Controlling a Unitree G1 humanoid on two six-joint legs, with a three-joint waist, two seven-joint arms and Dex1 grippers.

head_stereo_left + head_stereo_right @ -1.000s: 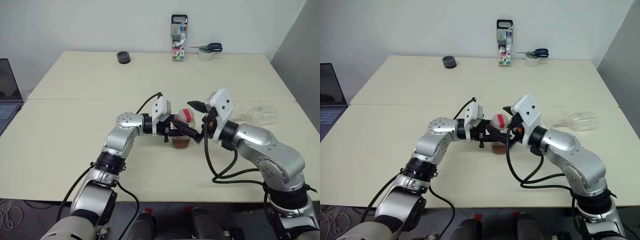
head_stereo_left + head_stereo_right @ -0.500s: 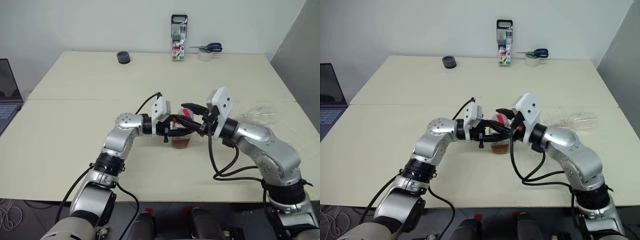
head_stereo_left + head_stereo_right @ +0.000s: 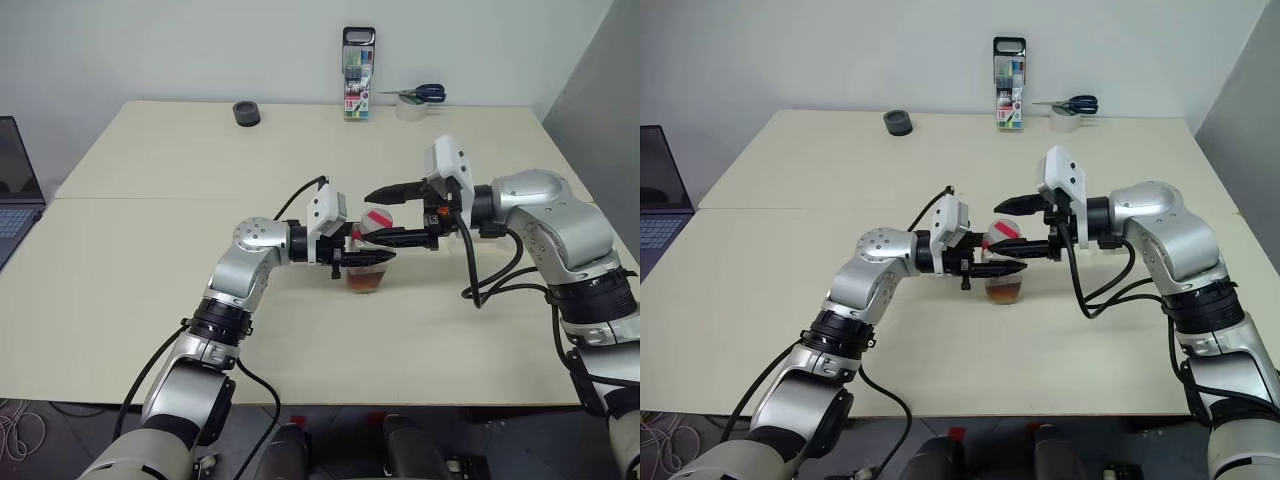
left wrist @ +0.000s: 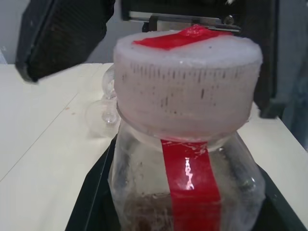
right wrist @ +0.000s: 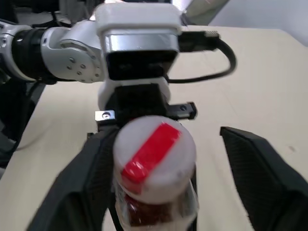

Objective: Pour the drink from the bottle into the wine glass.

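At the far left edge a dark laptop [image 3: 15, 185] lies beside the pale beige tabletop [image 3: 150, 300]. Moving right, the left gripper [image 3: 372, 257] is shut tight on the small clear plastic bottle with a red label strip and a whitish cap [image 3: 366, 265]. The bottle stands upright near the middle of the tabletop, and the reddish-brown drink [image 3: 365, 283] fills only its bottom part. The cap is still on.

Just right of the bottle, the right gripper [image 3: 392, 215] has its two black fingers spread wide, one above the cap and one beside it, and it holds nothing. A second ago this gripper was lower and close against the bottle; half a second ago its fingers were nearly closed at the cap. Now the arm is raised, the elbow is out to the right, and the fingers are open again and point level toward the cap. I judge that the gripper is re-gripping to twist the cap further, so pouring cannot begin yet.

The clear stemmed wine glass [image 4: 103, 103] lies on its side behind the bottle in the left wrist view, well apart from both grippers. It must be stood upright before pouring
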